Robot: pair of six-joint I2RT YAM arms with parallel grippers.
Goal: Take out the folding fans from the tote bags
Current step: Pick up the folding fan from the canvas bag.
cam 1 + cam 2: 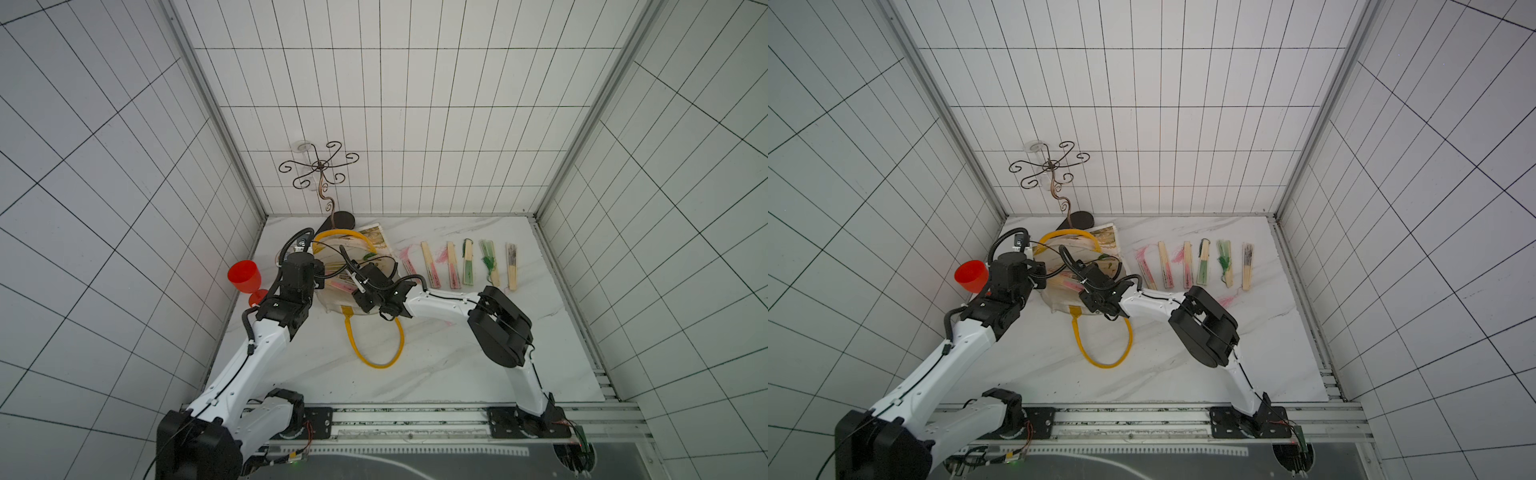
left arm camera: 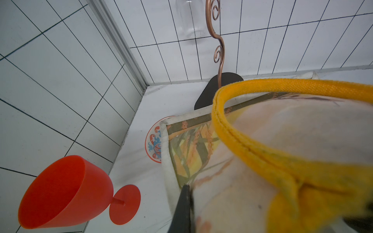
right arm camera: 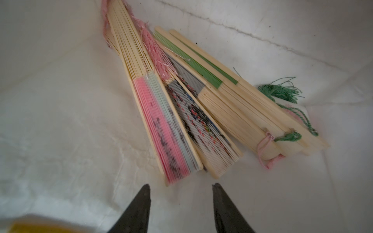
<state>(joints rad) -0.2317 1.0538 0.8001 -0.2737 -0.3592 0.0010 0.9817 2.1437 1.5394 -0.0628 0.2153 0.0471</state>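
Tool (image 2: 185, 188) pinches tote bag (image 2: 262, 131) (yellow handle (image 2: 302, 85) raised); red goblet (image 2: 66, 191) nearby.

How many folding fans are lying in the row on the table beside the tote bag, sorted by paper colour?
Pink fans: 3
Green fans: 2
Dark-printed fan: 1
Total: 6

Tote bag (image 2: 262, 141): cream-white canvas, yellow handles (image 1: 374, 365), printed panel in olive, orange and yellow foliage. Folding fans (image 3: 181, 113): pale bamboo; paper pink, green, or white with dark speckled print; tassels pink and green. Goblet (image 2: 64, 191): red. Plate (image 2: 154, 143): white, blue-and-red fish motif. Counter (image 1: 436, 374): white, grey-veined marble.
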